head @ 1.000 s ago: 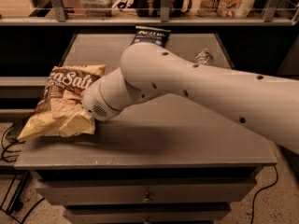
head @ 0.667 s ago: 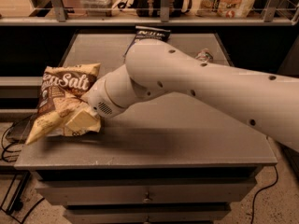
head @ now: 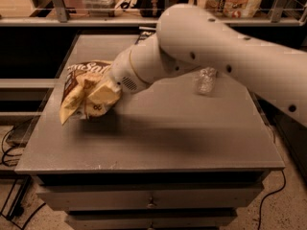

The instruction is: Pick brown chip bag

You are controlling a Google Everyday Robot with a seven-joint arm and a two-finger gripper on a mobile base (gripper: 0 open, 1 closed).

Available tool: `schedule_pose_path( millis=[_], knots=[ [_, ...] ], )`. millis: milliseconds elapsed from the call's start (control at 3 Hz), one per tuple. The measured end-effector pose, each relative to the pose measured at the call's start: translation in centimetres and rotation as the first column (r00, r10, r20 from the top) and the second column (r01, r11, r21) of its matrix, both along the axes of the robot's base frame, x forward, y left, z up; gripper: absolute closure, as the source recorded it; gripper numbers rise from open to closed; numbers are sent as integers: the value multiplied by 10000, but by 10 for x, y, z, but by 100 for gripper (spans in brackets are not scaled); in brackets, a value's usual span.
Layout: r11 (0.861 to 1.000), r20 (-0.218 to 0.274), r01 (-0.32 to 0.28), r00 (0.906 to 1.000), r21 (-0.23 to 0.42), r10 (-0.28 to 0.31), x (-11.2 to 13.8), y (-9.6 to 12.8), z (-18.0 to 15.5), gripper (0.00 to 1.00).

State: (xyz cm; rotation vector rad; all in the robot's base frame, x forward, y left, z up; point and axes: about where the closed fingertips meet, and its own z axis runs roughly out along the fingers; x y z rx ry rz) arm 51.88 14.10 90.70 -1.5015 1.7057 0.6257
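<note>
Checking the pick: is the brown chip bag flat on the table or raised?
Raised, it seems: the brown chip bag hangs crumpled at the pincer over the table, left of centre, shadow beneath.

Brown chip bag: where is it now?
The brown chip bag is left in the camera view, over the left of the table, against the gripper at the arm's tip, left of the clear bottle.

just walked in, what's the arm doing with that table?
The robot's single arm reaches in from the right across the grey table. Its gripper is pressed into the brown chip bag near the table's left edge. The bag is crumpled and tipped up with a shadow under it, so it may be partly off the surface. A clear plastic bottle lies apart, mid-table.
</note>
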Motion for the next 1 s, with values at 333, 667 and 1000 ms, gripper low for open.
schedule_pose_path(
  millis=[333, 667, 1000],
  knots=[
    [9993, 796, -364, 9962, 20, 361, 20, -17, 50, 100],
    [9967, 1837, -759, 9797, -283, 799, 33, -32, 112, 100],
    [9971, 2358, -765, 9690, -9, 745, 35, -36, 151, 100]
  ],
)
